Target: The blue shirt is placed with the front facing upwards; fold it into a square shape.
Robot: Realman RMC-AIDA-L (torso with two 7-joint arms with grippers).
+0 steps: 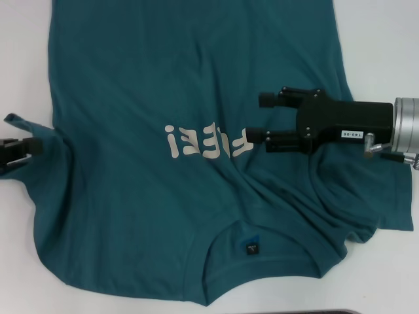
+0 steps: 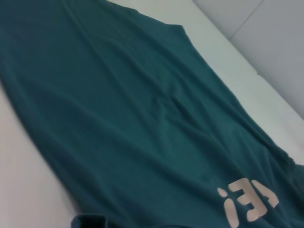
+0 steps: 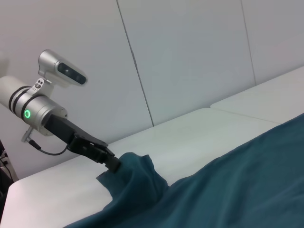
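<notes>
Ribbed collar (image 1: 222,258) nearest, blue shirt (image 1: 150,98) rumpled, lettering (image 1: 208,142) upward

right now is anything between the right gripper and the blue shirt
Nothing visible. The right gripper hangs open directly over the blue shirt beside the lettering. The left gripper is shut on the sleeve.

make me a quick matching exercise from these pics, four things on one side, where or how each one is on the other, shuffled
Things:
1. left claw
2. right claw
3. neck label
4. chest lettering

States:
A. black, inside the collar, nearest the robot
B. open, over the shirt's right side
C. pale, across the middle of the blue shirt
D. shut on the sleeve at the shirt's left edge

Pairs: 1-D, 2-B, 3-A, 4-C
</notes>
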